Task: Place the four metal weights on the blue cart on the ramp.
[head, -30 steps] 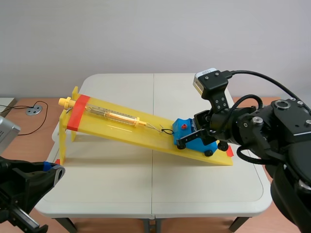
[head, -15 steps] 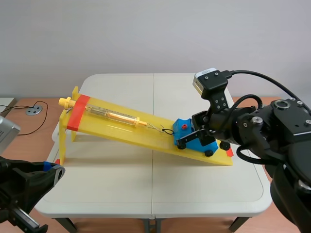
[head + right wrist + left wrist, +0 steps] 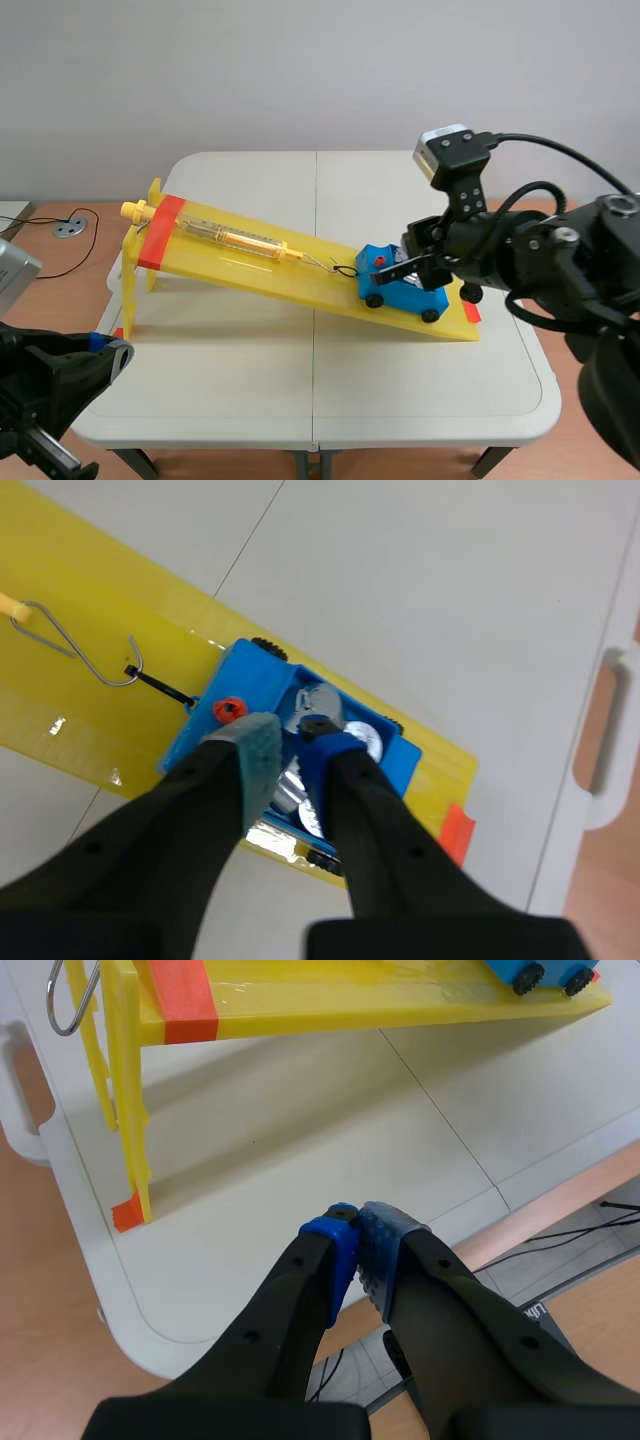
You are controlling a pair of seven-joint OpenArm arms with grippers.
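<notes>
We see the right gripper (image 3: pixel 288 752) poised over the blue cart (image 3: pixel 258 683), its fingers a narrow gap apart and gripping nothing. Metal weights (image 3: pixel 362 738) lie inside the cart, which sits at the low right end of the yellow ramp (image 3: pixel 90 670), close to that end's edge. Bare table (image 3: pixel 300 1130) spreads on the near side. The left gripper (image 3: pixel 357 1232), pads pressed together, hangs by the table's near left corner.
</notes>
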